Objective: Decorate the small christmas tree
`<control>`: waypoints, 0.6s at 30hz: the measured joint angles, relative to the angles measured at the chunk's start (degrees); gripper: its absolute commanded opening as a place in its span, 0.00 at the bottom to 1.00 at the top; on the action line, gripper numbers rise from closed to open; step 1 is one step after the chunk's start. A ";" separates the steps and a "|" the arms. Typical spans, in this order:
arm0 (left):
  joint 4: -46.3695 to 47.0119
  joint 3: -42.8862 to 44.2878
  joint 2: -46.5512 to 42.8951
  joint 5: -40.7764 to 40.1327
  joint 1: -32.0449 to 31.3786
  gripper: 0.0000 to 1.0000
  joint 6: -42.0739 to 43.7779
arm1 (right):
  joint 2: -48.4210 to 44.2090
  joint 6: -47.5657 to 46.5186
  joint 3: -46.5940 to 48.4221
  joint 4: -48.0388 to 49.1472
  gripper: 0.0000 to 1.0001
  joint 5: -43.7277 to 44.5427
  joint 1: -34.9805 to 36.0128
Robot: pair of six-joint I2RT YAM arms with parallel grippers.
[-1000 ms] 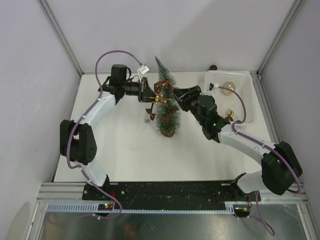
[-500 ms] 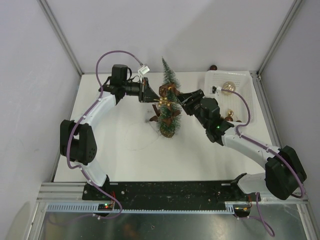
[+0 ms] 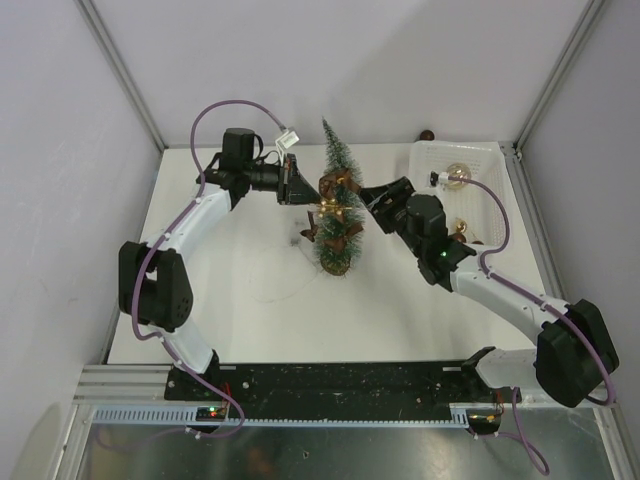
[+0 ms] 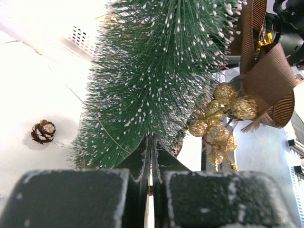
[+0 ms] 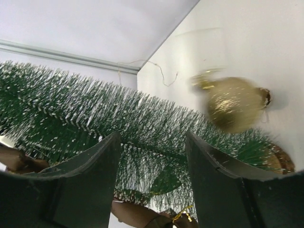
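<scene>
The small christmas tree [image 3: 337, 205] stands on its wooden disc base [image 3: 335, 264] at mid-table, a brown ribbon bow [image 4: 266, 71] and a gold berry cluster [image 4: 223, 109] hanging on it. My left gripper [image 3: 298, 186] is shut, its fingertips [image 4: 151, 154] pressed into the bristles on the tree's left side. My right gripper [image 3: 372, 200] is open just right of the tree, nothing between its fingers [image 5: 95, 171]. In the right wrist view a blurred gold ball ornament [image 5: 235, 102] is in the air by the tree [image 5: 118, 118], clear of the jaws.
A white mesh basket [image 3: 455, 146] at the back right holds gold ball ornaments [image 3: 458, 175]. A pine cone [image 4: 43, 131] lies on the table left of the tree. Another small brown cone [image 3: 427, 134] sits by the back wall.
The right gripper opened wider and drew back to the right, letting go of the gold ball by the tree. The top of the tree shifted slightly right. The left gripper stayed shut at the tree.
</scene>
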 measured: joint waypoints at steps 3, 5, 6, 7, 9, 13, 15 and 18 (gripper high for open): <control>0.00 0.00 0.00 -0.22 0.00 0.00 0.00 | -0.13 -0.59 -0.11 -1.01 0.62 -0.44 -0.72; -0.02 0.00 0.00 -0.26 -0.02 0.00 0.00 | -0.13 -0.76 -0.17 -1.31 0.62 -0.63 -1.03; -0.02 0.00 0.00 -0.26 -0.02 0.00 0.00 | -0.13 -0.87 -0.20 -1.51 0.62 -0.79 -1.16; 0.00 0.00 0.00 -0.26 -0.02 0.00 0.02 | -0.13 -0.92 -0.20 -1.64 0.62 -0.85 -1.25; -0.02 0.00 0.00 -0.28 0.00 0.00 0.02 | -0.26 -1.18 -0.20 -2.16 0.62 -0.96 -1.38; 0.00 0.00 -0.02 -0.33 0.00 0.02 0.00 | -1.22 -1.92 -0.22 -3.93 0.63 -0.92 -1.46; 0.00 -0.02 -0.04 -0.33 0.02 0.10 -0.02 | -2.21 -2.49 -0.22 -4.83 0.68 -0.76 -1.46; -0.02 -0.02 -0.48 -0.24 0.76 0.37 -0.48 | -4.72 -4.09 -0.57 -6.58 0.83 -0.17 -1.68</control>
